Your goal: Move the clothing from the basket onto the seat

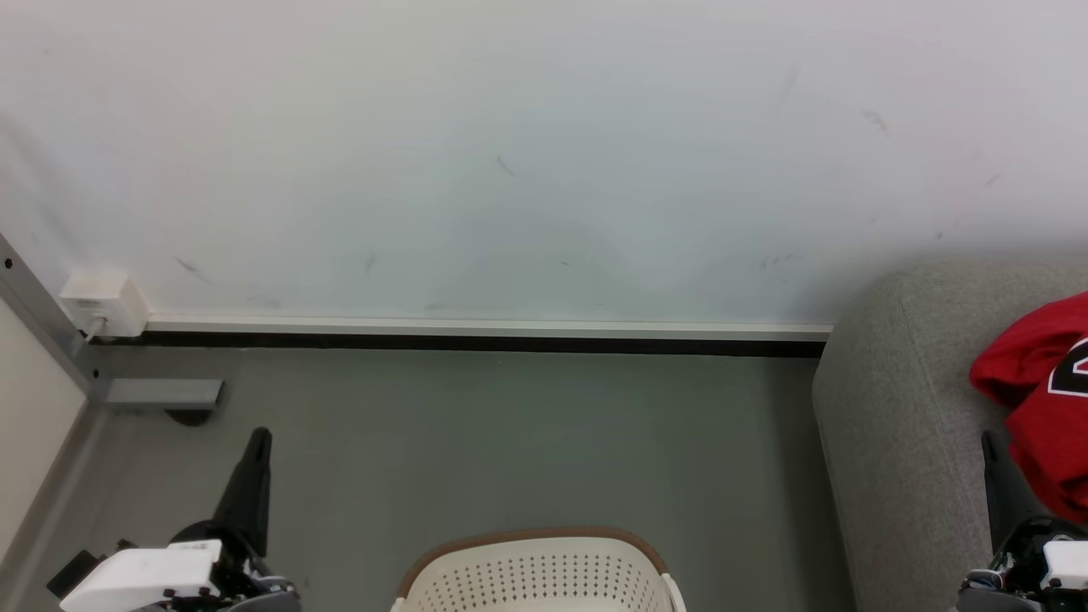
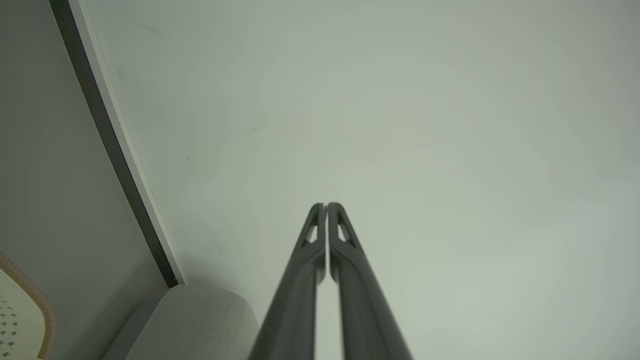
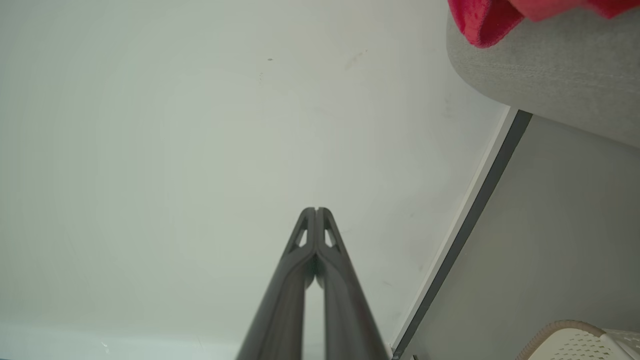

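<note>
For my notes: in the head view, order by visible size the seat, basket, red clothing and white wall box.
1. Grey seat.
2. Basket and red clothing: alike, both cropped.
3. White wall box.

The grey floor [image 1: 527,442] fills the lower middle of the head view, and the basket [image 1: 535,571] stands on it at the bottom centre. At the right edge the seat [image 1: 901,425] carries red clothing [image 1: 1050,433], heaped on its top.

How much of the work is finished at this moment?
Done: red clothing lies on the seat. In hand: nothing; the left gripper and right gripper are shut and empty. Left: unclear, because the bottom of the basket is out of view.
</note>
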Tool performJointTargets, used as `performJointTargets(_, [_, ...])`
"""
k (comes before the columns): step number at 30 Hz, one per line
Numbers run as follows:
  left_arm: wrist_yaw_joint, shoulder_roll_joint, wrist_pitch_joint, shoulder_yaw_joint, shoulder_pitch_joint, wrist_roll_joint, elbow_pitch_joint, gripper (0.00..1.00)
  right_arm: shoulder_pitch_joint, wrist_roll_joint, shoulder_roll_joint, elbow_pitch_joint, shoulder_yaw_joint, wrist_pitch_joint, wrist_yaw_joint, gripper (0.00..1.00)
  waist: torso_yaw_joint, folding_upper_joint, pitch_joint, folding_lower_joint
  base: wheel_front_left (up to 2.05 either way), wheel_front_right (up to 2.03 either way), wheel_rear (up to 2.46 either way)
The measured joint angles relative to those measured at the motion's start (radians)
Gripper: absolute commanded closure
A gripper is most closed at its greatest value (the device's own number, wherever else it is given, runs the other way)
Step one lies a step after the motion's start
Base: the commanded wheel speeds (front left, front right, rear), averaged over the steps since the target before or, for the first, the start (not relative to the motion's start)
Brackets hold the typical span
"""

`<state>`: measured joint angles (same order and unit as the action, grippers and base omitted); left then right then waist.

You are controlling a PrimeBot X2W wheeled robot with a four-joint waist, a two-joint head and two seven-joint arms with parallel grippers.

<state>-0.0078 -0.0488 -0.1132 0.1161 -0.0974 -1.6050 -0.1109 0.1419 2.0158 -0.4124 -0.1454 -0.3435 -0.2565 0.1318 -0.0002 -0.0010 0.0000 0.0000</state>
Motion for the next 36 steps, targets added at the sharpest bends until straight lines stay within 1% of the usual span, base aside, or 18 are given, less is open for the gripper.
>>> performJointTargets(36, [0.000,0.000,0.000,0.000,0.000,0.000,0.000,1.00,0.000,0.000,-0.001,0.000,0.000,0.000,0.000,1.00,0.000,0.0000,0.000,0.0001,0.00,0.00,0.00])
